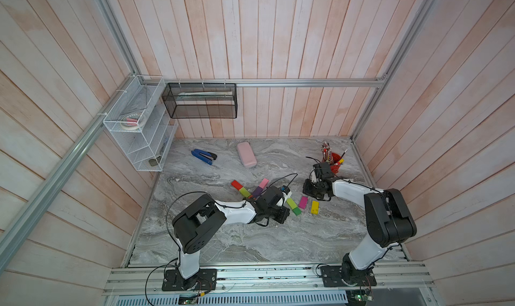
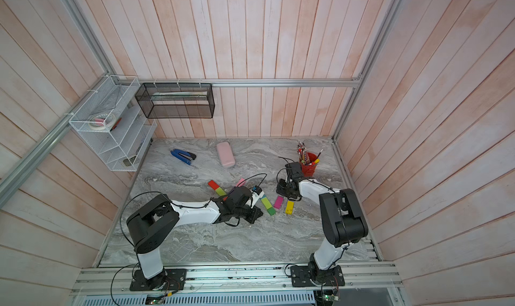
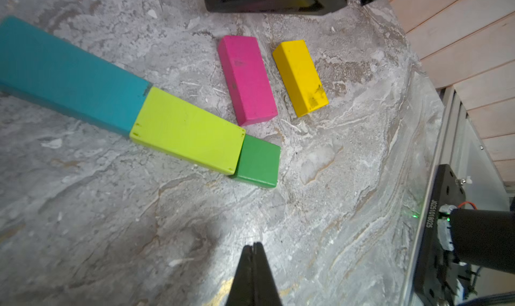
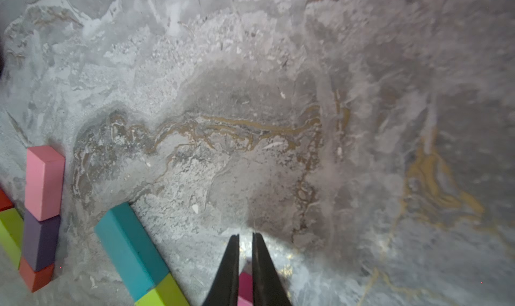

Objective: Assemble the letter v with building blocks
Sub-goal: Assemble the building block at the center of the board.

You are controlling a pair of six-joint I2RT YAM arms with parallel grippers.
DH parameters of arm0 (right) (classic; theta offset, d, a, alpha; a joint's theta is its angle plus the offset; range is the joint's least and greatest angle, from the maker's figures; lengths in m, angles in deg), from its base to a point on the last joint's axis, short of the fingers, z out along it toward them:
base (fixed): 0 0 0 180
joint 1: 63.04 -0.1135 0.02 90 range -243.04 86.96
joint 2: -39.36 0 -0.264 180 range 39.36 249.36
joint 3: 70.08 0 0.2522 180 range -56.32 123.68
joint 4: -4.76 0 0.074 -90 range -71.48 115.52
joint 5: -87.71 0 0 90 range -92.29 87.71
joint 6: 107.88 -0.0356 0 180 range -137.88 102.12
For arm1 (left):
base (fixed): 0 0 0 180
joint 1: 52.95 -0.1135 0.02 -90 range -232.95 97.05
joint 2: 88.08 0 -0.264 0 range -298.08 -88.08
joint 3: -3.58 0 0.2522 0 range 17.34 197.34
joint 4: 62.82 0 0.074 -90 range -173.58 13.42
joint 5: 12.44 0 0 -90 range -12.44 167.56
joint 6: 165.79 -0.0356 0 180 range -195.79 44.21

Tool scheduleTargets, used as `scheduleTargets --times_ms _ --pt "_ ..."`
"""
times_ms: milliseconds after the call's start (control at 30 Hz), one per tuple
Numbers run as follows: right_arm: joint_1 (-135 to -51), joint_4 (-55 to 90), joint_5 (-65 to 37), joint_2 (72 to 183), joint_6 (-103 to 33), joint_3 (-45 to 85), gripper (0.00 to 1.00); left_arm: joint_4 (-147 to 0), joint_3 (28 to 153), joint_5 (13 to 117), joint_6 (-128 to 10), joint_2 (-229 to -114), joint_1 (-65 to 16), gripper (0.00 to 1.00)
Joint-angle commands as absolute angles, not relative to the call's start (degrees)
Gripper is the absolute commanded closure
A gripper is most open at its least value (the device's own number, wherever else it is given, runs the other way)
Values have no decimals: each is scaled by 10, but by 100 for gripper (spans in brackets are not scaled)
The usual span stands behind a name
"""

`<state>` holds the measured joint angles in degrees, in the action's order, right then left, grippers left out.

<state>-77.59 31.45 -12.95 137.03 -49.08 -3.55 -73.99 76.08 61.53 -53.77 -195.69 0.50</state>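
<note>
In both top views a red block (image 1: 236,184) and a lime block (image 1: 244,191) lie end to end. A pink block (image 1: 263,182) and a purple block (image 1: 257,190) slant towards them, ending at a short red cube (image 4: 36,276). Teal (image 3: 67,73), lime (image 3: 186,131) and green (image 3: 259,162) blocks form a second line. Magenta (image 3: 246,78) and yellow (image 3: 301,76) blocks lie loose beside it. My left gripper (image 3: 254,244) is shut and empty, near the green end. My right gripper (image 4: 245,235) hovers over bare table with only a slit between its jaws, holding nothing.
A blue and black stapler (image 1: 204,156) and a pale pink case (image 1: 246,154) lie at the back. A red cup of pencils (image 1: 331,159) stands just behind my right wrist. Wire baskets (image 1: 139,129) hang on the left wall.
</note>
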Motion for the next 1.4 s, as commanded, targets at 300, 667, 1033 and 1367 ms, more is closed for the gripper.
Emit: scheduleTargets --times_ms 300,667,1033,1367 --pt "-775 287 -149 1358 -485 -81 88 -798 820 628 -562 -2011 13 100" --pt "-775 285 -147 1343 -493 -107 88 -805 829 622 -566 -2024 13 100" --pt "-775 295 -98 1313 -512 -125 83 -819 846 617 -579 -2036 36 100" --pt "-774 300 -99 1313 -512 -135 81 -833 858 628 -585 -2045 44 100"
